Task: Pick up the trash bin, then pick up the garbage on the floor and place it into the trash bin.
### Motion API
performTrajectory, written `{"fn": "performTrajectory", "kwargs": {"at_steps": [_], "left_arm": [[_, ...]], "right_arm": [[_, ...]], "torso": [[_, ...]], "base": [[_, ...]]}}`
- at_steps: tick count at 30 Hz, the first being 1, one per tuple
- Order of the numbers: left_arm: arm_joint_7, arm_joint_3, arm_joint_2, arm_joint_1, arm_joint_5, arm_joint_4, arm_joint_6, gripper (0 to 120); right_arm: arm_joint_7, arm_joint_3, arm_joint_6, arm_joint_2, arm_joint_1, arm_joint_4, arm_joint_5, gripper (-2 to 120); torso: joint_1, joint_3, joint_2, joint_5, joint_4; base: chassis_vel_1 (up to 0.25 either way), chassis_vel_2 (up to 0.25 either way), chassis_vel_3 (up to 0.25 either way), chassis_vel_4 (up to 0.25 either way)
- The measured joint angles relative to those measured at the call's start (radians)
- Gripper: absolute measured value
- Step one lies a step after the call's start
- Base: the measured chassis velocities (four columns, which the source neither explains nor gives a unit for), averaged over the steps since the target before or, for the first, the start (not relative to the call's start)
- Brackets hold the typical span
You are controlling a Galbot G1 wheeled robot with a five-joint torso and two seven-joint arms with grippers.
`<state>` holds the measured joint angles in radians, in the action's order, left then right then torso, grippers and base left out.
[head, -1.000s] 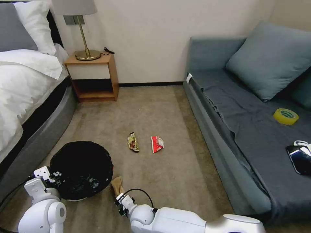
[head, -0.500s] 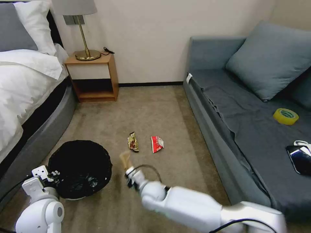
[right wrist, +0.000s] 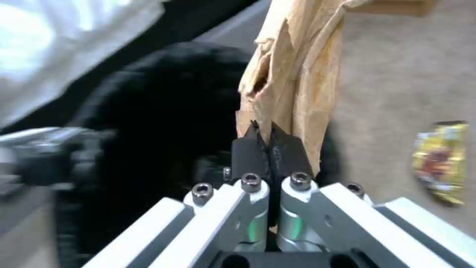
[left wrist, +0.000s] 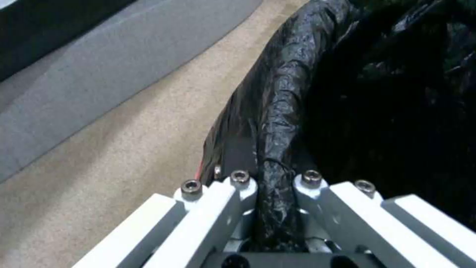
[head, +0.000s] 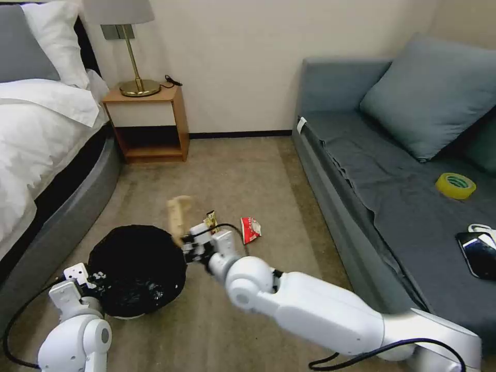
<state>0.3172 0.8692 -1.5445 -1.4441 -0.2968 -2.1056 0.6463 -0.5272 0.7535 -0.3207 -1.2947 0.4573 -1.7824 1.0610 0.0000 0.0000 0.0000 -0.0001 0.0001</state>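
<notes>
The trash bin [head: 135, 268], round and lined with a crinkly black bag, hangs just above the carpet at lower left. My left gripper [head: 89, 281] is shut on its left rim [left wrist: 275, 123]. My right gripper [head: 187, 247] is shut on a tan peel-like scrap [head: 177, 218] of garbage, holding it upright at the bin's right rim; the scrap [right wrist: 292, 74] rises from the black pads [right wrist: 248, 147]. A gold-brown wrapper [head: 211, 219] lies on the carpet behind that gripper, seen too as the wrapper [right wrist: 441, 162]. A red-white packet [head: 250, 229] lies to its right.
A bed [head: 36, 139] runs along the left, a wooden nightstand [head: 150, 124] with a lamp stands at the back. A grey sofa [head: 403, 206] on the right carries a yellow tape roll [head: 455, 185] and a black phone [head: 478, 253]. Open carpet [head: 243, 170] lies between them.
My right arm has risen from the floor beside the bin, carrying the tan scrap forward, then left to the bin's right rim. The left gripper and bin shifted slightly right.
</notes>
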Motion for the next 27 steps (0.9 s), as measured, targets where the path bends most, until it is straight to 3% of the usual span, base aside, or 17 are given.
{"fn": "performTrajectory", "kwargs": {"at_steps": [8, 14, 16, 21, 22, 27], "left_arm": [[0.0, -0.017, -0.015, 0.0, 0.012, -0.008, 0.001, 3], [0.0, -0.017, -0.017, 0.0, 0.015, -0.011, 0.001, 3], [0.0, -0.016, -0.017, 0.0, 0.015, -0.012, 0.001, 3], [0.0, -0.016, -0.017, 0.0, 0.015, -0.013, 0.001, 3], [0.0, -0.016, -0.017, 0.002, 0.014, -0.013, 0.001, 3], [0.0, -0.016, -0.015, 0.003, 0.011, -0.013, 0.001, 3]], "right_arm": [[-0.018, 0.089, 0.021, -0.083, 0.026, 0.081, -0.031, 0], [-0.017, 0.11, 0.021, -0.096, 0.034, 0.097, -0.045, 5], [-0.015, 0.11, 0.02, -0.095, 0.033, 0.098, -0.048, 19], [-0.013, 0.105, 0.019, -0.088, 0.032, 0.087, -0.05, 32], [-0.012, 0.095, 0.019, -0.082, 0.032, 0.075, -0.057, 41], [0.002, 0.028, 0.02, -0.065, 0.036, 0.045, -0.098, 56]], "torso": [[0.0, 0.0, 0.0, 0.0, 0.0], [0.0, 0.0, 0.0, 0.0, 0.0], [0.0, 0.0, 0.0, 0.0, -0.0001], [0.0, 0.0, 0.0, 0.0, 0.0], [0.0, 0.0, 0.0, 0.0, 0.0], [0.0, 0.0, 0.0, 0.0001, 0.0]], "base": [[0.0, 0.0, 0.0, 0.0], [0.0, 0.0, 0.0, 0.0], [0.0, 0.0, 0.0, 0.0], [0.0, 0.0, 0.0, 0.0], [0.0, 0.0, 0.0, 0.0], [0.0, 0.0, 0.0, 0.0]]}}
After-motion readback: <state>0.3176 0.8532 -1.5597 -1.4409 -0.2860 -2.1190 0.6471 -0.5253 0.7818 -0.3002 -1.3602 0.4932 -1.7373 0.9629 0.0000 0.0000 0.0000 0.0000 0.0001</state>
